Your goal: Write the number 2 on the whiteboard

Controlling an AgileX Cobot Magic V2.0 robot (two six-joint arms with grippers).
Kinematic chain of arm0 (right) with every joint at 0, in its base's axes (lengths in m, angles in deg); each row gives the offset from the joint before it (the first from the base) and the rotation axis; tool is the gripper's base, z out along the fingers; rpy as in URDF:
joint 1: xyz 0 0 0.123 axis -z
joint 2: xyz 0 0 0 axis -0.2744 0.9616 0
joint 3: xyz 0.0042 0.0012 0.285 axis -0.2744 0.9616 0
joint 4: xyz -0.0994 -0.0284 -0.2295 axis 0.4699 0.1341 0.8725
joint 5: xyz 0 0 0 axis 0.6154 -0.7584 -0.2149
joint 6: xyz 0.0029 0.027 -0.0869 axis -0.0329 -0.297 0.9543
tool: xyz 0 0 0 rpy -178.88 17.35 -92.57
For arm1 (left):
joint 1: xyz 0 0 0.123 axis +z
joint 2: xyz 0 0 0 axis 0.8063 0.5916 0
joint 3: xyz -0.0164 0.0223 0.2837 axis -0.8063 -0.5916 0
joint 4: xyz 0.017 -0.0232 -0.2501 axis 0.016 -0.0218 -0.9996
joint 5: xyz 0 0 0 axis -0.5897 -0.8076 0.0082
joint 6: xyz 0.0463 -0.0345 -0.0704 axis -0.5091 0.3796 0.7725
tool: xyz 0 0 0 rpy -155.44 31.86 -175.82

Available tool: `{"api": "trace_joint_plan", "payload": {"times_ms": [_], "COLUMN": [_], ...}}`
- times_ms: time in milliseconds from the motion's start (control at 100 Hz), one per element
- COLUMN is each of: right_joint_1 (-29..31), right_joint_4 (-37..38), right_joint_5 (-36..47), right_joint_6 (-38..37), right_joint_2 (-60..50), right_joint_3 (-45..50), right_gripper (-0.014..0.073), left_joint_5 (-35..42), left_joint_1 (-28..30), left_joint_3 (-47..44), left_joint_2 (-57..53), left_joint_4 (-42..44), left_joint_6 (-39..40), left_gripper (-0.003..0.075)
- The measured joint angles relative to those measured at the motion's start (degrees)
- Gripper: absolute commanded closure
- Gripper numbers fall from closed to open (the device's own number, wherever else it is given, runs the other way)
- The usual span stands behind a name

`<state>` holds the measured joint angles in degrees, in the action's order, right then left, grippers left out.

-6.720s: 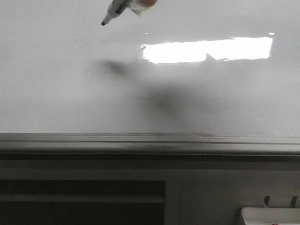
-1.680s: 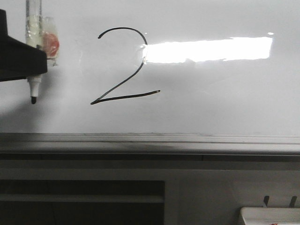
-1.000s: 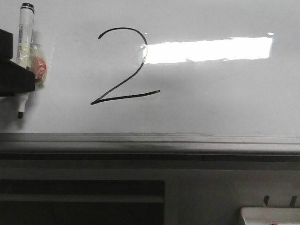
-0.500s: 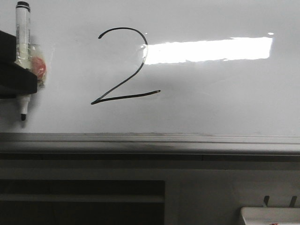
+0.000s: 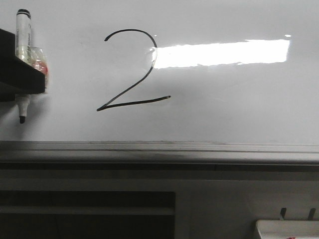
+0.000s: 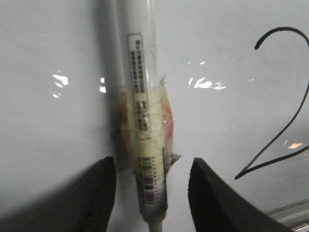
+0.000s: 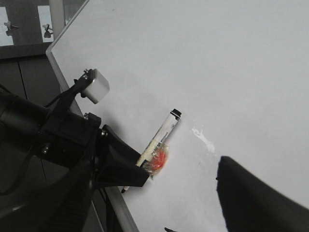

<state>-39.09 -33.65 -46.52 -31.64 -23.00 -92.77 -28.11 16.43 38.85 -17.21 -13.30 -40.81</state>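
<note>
Number 2 (image 5: 133,69) beside open jaws around marker

A bright rectangular reflection of a ceiling light (image 5: 222,53) glares high on the glossy white surface that fills the front view. Below it runs a grey metal rail (image 5: 159,152), and under that a pale panel with a dark recessed opening (image 5: 87,215) at the lower left. A small white tray (image 5: 287,230) with red marks sits at the lower right corner, two dark hooks (image 5: 297,214) just above it. The right wrist view shows dark cabinet fronts (image 7: 24,63) beyond the board's edge.
</note>
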Motion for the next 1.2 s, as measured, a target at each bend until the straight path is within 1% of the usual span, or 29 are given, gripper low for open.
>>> {"api": "trace_joint_plan", "payload": {"times_ms": [10, 20, 30, 40, 60, 90, 100, 110, 120, 210, 260, 290, 420, 490, 610, 680, 800, 950, 1200], "right_joint_1": [0.0, 0.0, 0.0, 0.0, 0.0, 0.0, 0.0, 0.0, 0.0, 0.0, 0.0, 0.0, 0.0, 0.0, 0.0, 0.0, 0.0, 0.0, 0.0], "right_joint_4": [0.0, 0.0, 0.0, 0.0, 0.0, 0.0, 0.0, 0.0, 0.0, 0.0, 0.2, 0.2, 1.7, 2.7, 3.2, 3.1, 2.8, 2.3, 0.7], "right_joint_5": [-0.1, -0.1, -0.2, -0.3, -0.6, -0.9, -1.1, -1.1, -1.4, -1.7, -1.7, -1.7, 0.4, 4.4, 13.8, 16.9, 18.2, 18.2, 18.2], "right_joint_6": [0.0, 0.0, 0.0, 0.0, 0.0, 0.0, 0.0, 0.0, 0.0, 0.0, 0.0, 0.0, 0.0, 0.0, 0.0, 0.0, 0.0, 0.0, 0.0], "right_joint_2": [0.0, 0.0, 0.0, 0.0, 0.0, -0.1, -0.1, -0.3, -0.3, -1.0, -1.8, -2.5, -6.1, -9.1, -15.3, -18.8, -23.5, -26.1, -26.5], "right_joint_3": [0.0, 0.0, 0.0, 0.0, 0.0, 0.0, 0.0, 0.0, 0.0, 0.0, 0.3, 0.6, 4.0, 7.7, 15.6, 19.8, 26.3, 33.6, 39.9], "right_gripper": [0.0285, 0.033, 0.0353, 0.0402, 0.0452, 0.0578, 0.0603, 0.0652, 0.0675, 0.0657, 0.0657, 0.0657, 0.0657, 0.0657, 0.0657, 0.0657, 0.0657, 0.0657, 0.0657], "left_joint_5": [-0.2, -0.2, -0.3, -0.5, -0.6, -1.1, -1.2, -1.5, -1.6, -3.1, -3.6, -3.9, -4.5, -4.7, -5.3, -6.1, -6.9, -7.5, -8.2], "left_joint_1": [0.0, 0.0, 0.0, 0.0, 0.0, 0.0, 0.0, 0.0, 0.0, 0.0, 0.0, 0.0, 0.0, 0.0, 0.0, 0.0, 0.0, 0.0, 0.0], "left_joint_3": [0.0, 0.0, 0.0, 0.0, 0.0, 0.0, 0.0, 0.0, 0.0, 0.0, 0.0, 0.0, -0.1, -0.1, -0.2, -0.3, -1.7, -5.0, -8.3], "left_joint_2": [-0.2, -0.4, -0.6, -0.8, -1.2, -1.8, -2.2, -2.3, -2.5, -4.9, -6.5, -7.8, -13.2, -16.3, -21.1, -23.6, -27.7, -31.9, -36.6], "left_joint_4": [0.3, 0.5, 0.9, 1.1, 1.6, 2.2, 2.4, 2.6, 2.7, 3.9, 4.9, 5.8, 10.1, 12.9, 17.6, 19.9, 22.7, 23.3, 24.0], "left_joint_6": [0.0, 0.0, 0.0, 0.0, 0.0, 0.0, 0.0, 0.0, 0.0, 0.0, 0.0, 0.0, 0.0, 0.0, 0.0, 0.0, 0.0, 0.0, 0.0], "left_gripper": [0.0404, 0.0406, 0.0411, 0.0414, 0.0425, 0.0446, 0.0459, 0.0465, 0.0473, 0.0608, 0.0706, 0.0741, 0.0741, 0.0741, 0.0741, 0.0741, 0.0741, 0.0741, 0.0741]}}
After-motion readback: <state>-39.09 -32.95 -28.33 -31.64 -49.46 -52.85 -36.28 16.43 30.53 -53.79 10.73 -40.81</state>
